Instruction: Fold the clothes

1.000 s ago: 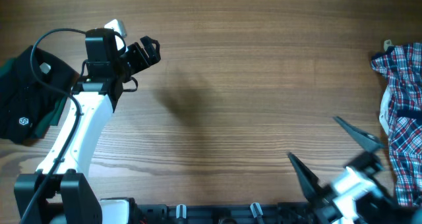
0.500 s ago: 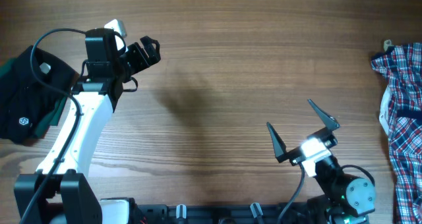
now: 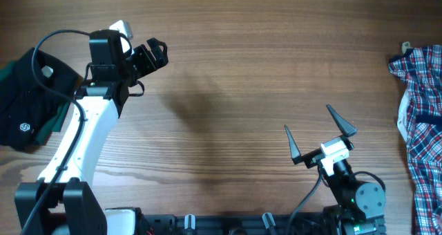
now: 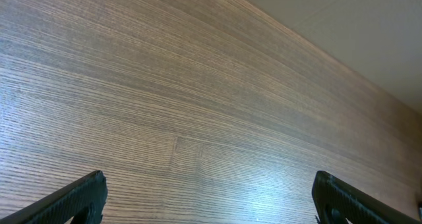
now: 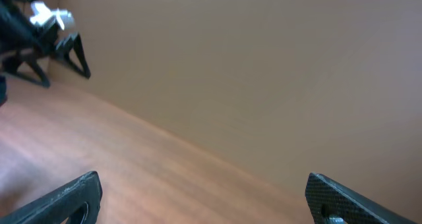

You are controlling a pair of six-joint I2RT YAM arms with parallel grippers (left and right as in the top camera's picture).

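Observation:
The clothes (image 3: 24, 107), a black shirt with a small white logo and a white label, lie bunched at the table's left edge, with the left arm's white link crossing their right side. My left gripper (image 3: 159, 54) hovers open to the right of them, over bare wood. The left wrist view has its fingers (image 4: 82, 196) spread wide with only table between them. My right gripper (image 3: 308, 119) stands open near the front edge, far from the shirt. In the right wrist view its fingertips (image 5: 333, 196) frame bare wood and wall.
A dark green garment (image 3: 56, 121) shows from under the black shirt. A red-white-blue plaid shirt (image 3: 423, 117) is heaped at the right edge. The wooden table (image 3: 248, 62) stretches between the two arms. A black rail (image 3: 207, 222) runs along the front.
The right arm has swung in from the front right corner toward the middle front, its gripper still open. The left arm and the shirt have not moved.

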